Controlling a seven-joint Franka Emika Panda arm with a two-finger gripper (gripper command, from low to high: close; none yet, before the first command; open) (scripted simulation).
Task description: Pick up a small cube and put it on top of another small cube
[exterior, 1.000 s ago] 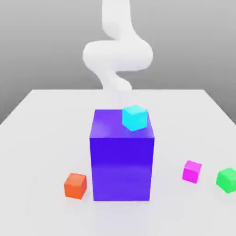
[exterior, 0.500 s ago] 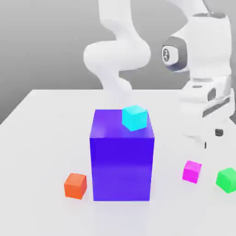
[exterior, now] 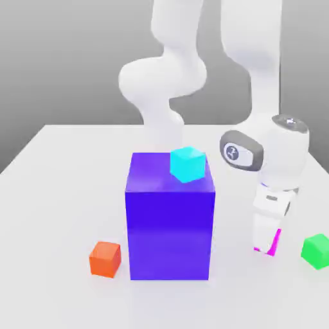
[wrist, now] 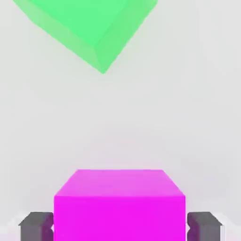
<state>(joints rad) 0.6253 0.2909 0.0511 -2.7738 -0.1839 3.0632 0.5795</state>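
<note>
A small magenta cube [exterior: 275, 245] rests on the white table [exterior: 64, 193] at the exterior view's right, mostly covered by my hand. My gripper [exterior: 266, 240] has come straight down over it. In the hand view the magenta cube [wrist: 119, 202] fills the space between the two dark fingers [wrist: 35, 225], which press against its sides, so the gripper [wrist: 119, 227] is shut on it. A small green cube [exterior: 316, 250] lies just beyond, further to the exterior view's right, and is the green cube [wrist: 89, 23] in the hand view.
A tall blue block [exterior: 170, 218] stands in the middle of the table with a cyan cube [exterior: 187, 163] on its top corner. A small orange cube [exterior: 105, 258] sits at the block's left foot.
The hand dropped from above at the right down onto the magenta cube, and its fingers closed on the cube's sides. No cube has shifted.
</note>
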